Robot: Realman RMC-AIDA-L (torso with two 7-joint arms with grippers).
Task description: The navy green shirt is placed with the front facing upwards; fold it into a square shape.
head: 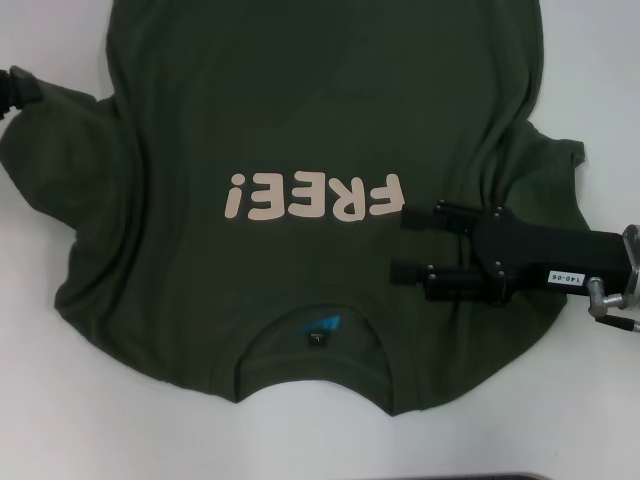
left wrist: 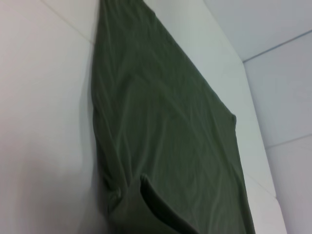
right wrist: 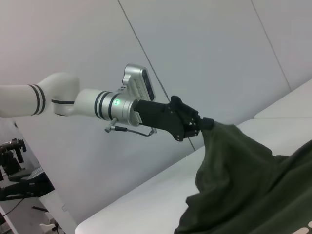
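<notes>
The navy green shirt [head: 300, 110] lies front up on the white table [head: 70, 410]. Its cream "FREE!" lettering [head: 315, 196] reads upside down, and its collar and blue neck label [head: 320, 328] are toward the near edge. My right gripper [head: 400, 243] hovers over the shirt beside the lettering, open, fingers pointing toward the robot's left. My left gripper [head: 18, 88] is at the far left, by the sleeve. In the right wrist view the left gripper [right wrist: 202, 124] is shut on a raised bunch of shirt [right wrist: 243, 175] fabric. The left wrist view shows shirt [left wrist: 161, 126] cloth, the white table and the wall.
White table [left wrist: 44, 122] surrounds the shirt on the left and near sides. The shirt's hem runs out of the head view at the top. Dark equipment [right wrist: 19, 180] stands off the table, beyond the left arm, with plain walls behind.
</notes>
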